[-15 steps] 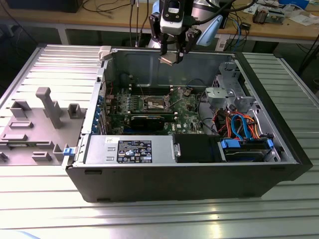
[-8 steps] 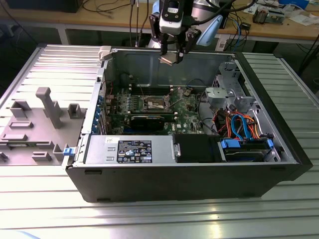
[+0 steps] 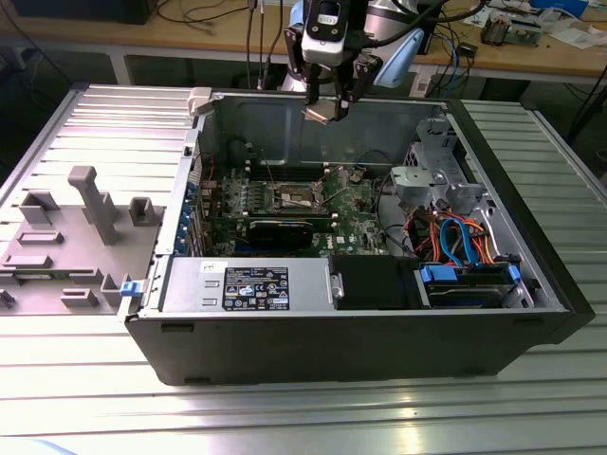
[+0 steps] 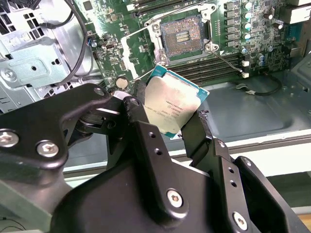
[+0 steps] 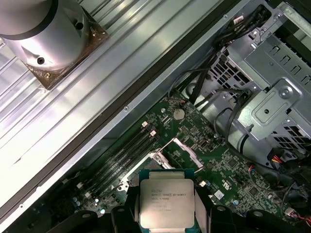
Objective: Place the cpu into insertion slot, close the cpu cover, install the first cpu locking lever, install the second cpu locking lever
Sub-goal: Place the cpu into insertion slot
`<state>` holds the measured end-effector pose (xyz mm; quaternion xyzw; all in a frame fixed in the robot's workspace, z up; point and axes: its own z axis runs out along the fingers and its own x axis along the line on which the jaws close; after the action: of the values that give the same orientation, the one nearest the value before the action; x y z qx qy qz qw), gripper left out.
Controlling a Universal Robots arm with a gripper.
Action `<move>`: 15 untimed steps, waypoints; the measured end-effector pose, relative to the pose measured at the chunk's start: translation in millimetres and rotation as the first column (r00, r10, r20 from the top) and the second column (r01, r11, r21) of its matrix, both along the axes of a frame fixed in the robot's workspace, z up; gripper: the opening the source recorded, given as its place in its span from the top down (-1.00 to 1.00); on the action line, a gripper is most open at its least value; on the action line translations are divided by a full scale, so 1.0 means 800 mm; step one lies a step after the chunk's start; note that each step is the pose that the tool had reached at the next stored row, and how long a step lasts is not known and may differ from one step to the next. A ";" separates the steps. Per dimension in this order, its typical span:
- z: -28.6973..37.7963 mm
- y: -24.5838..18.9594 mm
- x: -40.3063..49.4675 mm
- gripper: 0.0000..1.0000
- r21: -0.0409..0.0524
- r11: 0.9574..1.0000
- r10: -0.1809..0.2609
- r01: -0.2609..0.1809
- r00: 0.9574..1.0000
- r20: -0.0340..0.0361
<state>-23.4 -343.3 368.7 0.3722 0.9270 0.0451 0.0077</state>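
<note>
My gripper [image 3: 327,102] hangs above the back wall of the open computer case, shut on the cpu [image 3: 321,112]. Both wrist views show the silver-topped cpu [image 4: 172,108] [image 5: 166,201] pinched by its edges between the two black fingers [image 4: 138,121] [image 5: 127,206]. Below it on the green motherboard lies the insertion slot [image 4: 181,35] [image 3: 297,196], its dark pin grid bare. The cpu cover [image 4: 125,48] [image 5: 181,148] stands swung open beside the slot. A thin wire lever [image 4: 227,62] sticks out free next to the slot. The cpu is well above the board, touching nothing.
The black case [image 3: 360,341] lies on its side on a ribbed metal table. Inside are a power supply [image 3: 251,284], a metal drive cage [image 3: 432,185] with coloured cables [image 3: 455,242], and memory slots [image 4: 214,65]. A grey fixture tray [image 3: 66,237] sits at the exterior view's left.
</note>
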 end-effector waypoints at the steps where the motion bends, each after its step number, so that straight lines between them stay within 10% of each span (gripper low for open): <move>1: 0.0000 0.0000 0.000 -0.08 0.000 1.000 -0.002 0.002 1.000 0.000; 15: 0.0000 0.0000 -0.001 -0.08 0.000 1.000 -0.020 0.020 1.000 0.000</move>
<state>-24.5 -343.3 368.6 0.3815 0.9232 0.0450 0.0081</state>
